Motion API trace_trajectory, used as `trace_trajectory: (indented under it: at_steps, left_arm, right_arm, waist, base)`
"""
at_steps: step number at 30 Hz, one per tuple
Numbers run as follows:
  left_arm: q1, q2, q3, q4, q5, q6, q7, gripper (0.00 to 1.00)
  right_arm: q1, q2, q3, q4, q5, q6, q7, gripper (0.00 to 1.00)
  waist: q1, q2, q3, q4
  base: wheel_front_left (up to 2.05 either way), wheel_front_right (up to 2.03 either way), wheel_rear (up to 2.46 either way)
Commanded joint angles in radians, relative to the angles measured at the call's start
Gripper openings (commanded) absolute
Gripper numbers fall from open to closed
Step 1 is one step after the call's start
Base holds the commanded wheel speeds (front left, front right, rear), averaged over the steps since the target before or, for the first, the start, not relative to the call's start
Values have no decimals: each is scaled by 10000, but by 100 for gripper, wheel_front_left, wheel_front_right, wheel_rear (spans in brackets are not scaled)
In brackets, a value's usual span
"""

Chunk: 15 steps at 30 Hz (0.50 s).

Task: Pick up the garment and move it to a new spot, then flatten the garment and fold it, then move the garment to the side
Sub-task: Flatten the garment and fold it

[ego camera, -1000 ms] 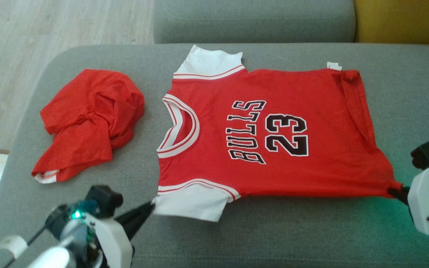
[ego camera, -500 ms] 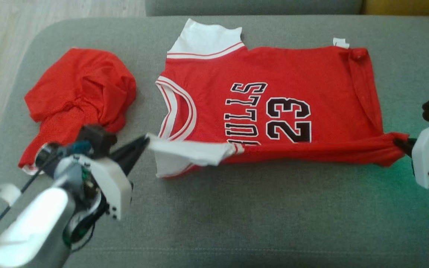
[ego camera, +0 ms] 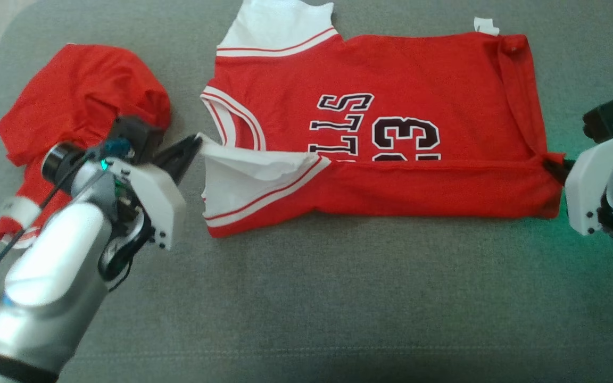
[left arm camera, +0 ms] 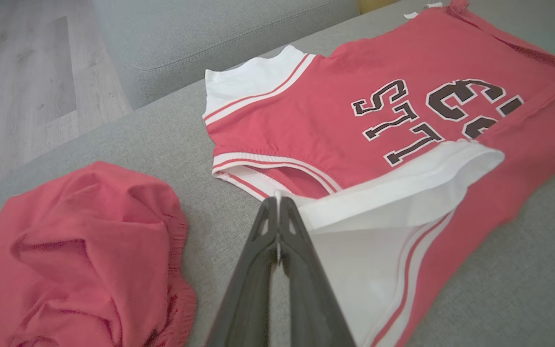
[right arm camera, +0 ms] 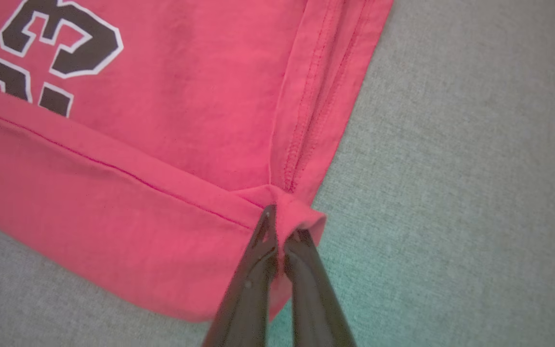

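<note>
The red jersey point(ego camera: 423, 69) bears black, white-outlined lettering point(ego camera: 338, 125): "LLS" can be read, and the rest is hidden under the folded-over edge. Beside it stands a large digit point(ego camera: 405, 135) "3". The white tag point(ego camera: 486, 25) at its hem is too small to read.

The folded-over near edge point(ego camera: 434, 186) of the jersey point(ego camera: 418, 64) covers the lower part of its lettering point(ego camera: 346, 114), so the word and the number can be read only in part. The far sleeve point(ego camera: 277, 26) runs off the top of the head view. The left gripper point(ego camera: 196, 142) and its arm hide part of the crumpled red cloth point(ego camera: 77, 90). The arm of the right gripper point(ego camera: 552, 164) is cut off by the right edge.
</note>
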Motion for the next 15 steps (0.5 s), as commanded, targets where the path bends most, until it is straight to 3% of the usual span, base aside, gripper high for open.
trace_trajectory:
  at_steps: [1,7,8,9,10,15]
  left_arm:
    - [-676,274,384,-183,83,-23,-89,0]
    - [-1536,-14,117,923,197,-82,-426,0]
    - [-1652,-75,107,1125,232,-75,-531,0]
    - [-1752,-124,78,1330,308,-54,-654,68]
    - [-1831,-175,59,1532,380,-7,-786,100]
    - [-2030,-524,270,2255,408,448,-1632,100]
  right_arm:
    - [-139,-185,-3,-97,-87,-7,-173,0]
    - [-504,191,89,236,-144,-7,-596,0]
    - [-550,257,65,311,-153,-7,-752,22]
    - [-569,337,56,366,-124,-7,-881,100]
    - [-570,423,50,403,-45,-7,-974,100]
    - [-569,556,-93,680,25,-7,-1962,100]
  waist:
    - [0,0,93,-80]
    - [0,0,359,-349]
    - [0,0,381,-386]
    - [0,0,391,-423]
    - [0,0,390,-461]
    - [0,0,270,-565]
  base:
    - [0,0,0]
    - [0,0,0]
    - [0,0,0]
    - [0,0,0]
    - [0,0,0]
    - [0,0,0]
